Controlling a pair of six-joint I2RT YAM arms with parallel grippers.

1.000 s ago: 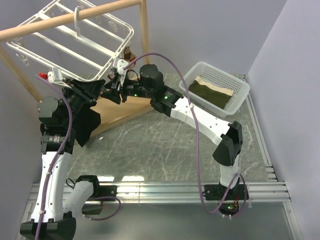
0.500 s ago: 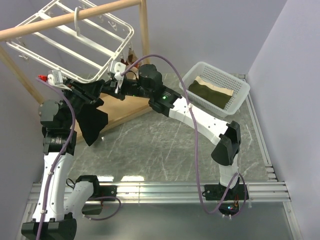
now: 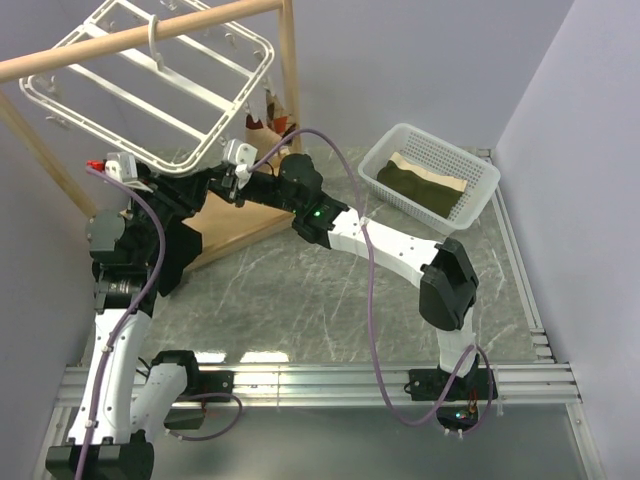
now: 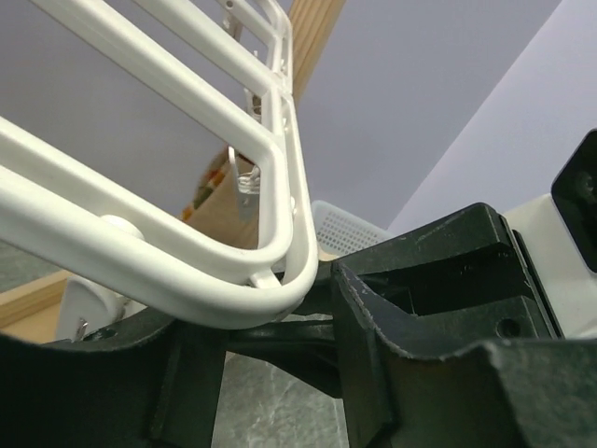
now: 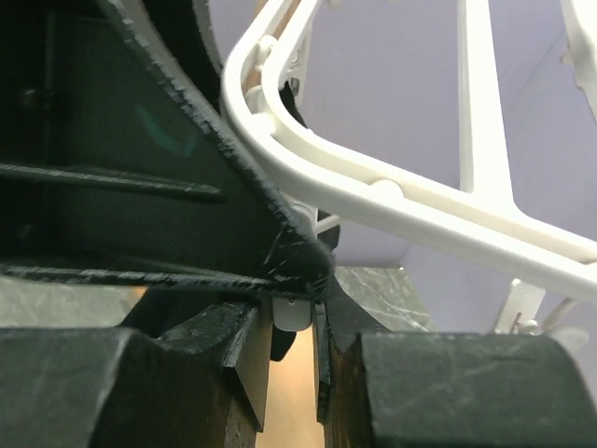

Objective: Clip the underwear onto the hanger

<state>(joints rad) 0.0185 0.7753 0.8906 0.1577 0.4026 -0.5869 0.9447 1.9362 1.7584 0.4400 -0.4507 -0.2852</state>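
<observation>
From above, both hands were lost in a black tangle under the hanger's (image 4: 187, 273) near corner, hard to read! The underwear (image 3: 178, 245) hung bunched beside the left arm, above the counter (image 3: 330, 280), its upper edge hidden. Up close, the right hand (image 5: 294, 350) had its fingers nearly together, pinching a small white clip (image 5: 291, 315) just below the rail. The left hand (image 4: 270, 350) stood partly spread beneath that corner, something dark across the gap; whether it gripped the fabric, I couldn't tell.
</observation>
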